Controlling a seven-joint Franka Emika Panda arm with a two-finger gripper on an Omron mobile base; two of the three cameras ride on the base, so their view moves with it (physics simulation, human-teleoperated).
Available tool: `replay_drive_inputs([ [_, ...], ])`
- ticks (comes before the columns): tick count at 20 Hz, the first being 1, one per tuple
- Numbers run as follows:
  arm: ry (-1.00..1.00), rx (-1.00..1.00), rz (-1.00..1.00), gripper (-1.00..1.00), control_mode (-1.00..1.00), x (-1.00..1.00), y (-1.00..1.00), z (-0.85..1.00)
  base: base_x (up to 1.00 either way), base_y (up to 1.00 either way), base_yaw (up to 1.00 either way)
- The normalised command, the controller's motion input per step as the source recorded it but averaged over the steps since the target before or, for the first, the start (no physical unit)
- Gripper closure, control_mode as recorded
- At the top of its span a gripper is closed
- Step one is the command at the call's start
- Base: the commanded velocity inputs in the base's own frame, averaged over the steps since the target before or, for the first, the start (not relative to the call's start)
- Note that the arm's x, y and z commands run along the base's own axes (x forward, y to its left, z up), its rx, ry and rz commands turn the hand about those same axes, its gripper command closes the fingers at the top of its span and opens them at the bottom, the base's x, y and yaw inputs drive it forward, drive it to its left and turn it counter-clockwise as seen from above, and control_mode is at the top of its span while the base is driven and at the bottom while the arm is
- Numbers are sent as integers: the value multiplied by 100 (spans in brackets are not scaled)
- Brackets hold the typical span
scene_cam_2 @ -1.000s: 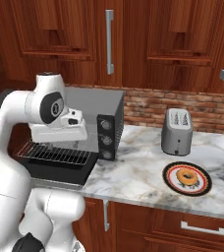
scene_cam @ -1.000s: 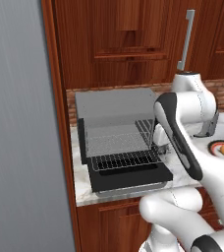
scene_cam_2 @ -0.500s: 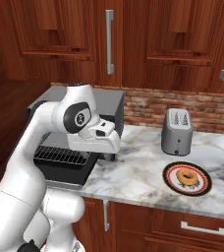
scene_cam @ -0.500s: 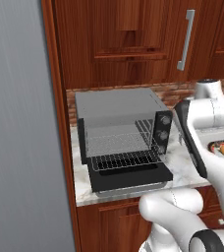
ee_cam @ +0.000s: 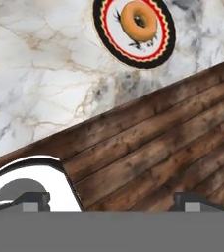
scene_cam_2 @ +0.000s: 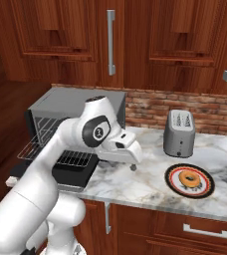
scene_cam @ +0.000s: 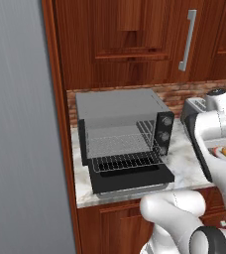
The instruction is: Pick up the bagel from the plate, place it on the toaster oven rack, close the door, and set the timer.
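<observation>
Golden-brown bagel [scene_cam_2: 189, 179] is seen lying flat at the centre of the plate [scene_cam_2: 172, 180], on the counter right of the oven. Gripper [scene_cam_2: 133, 167] is held empty, jaws wide apart, well short of it. Likely light, soft, crushable; best pinched gently across the ring.

One bagel [scene_cam_2: 189, 178] on one plate [scene_cam_2: 205, 191], one toaster [scene_cam_2: 179, 133], one toaster oven [scene_cam: 122, 136], two racks [scene_cam: 127, 161].

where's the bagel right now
In the right base view the bagel sits on the plate, on the counter just in front of the silver toaster.
</observation>
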Motion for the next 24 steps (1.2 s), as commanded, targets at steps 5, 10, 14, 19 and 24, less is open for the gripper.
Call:
replay_drive_inputs([
  [5, 0, -1, 0, -100, -100, 41, -48, -5, 0, 0, 0],
  [10, 0, 0, 13, -100, -100, 38, -37, -12, 0, 0, 0],
  [14, 0, -1, 17, -100, -100, 29, -36, -32, 0, 0, 0],
  [19, 0, -3, 16, -100, -100, 28, -34, -43, 0, 0, 0],
  [24, 0, -3, 12, -100, -100, 38, -27, -32, 0, 0, 0],
])
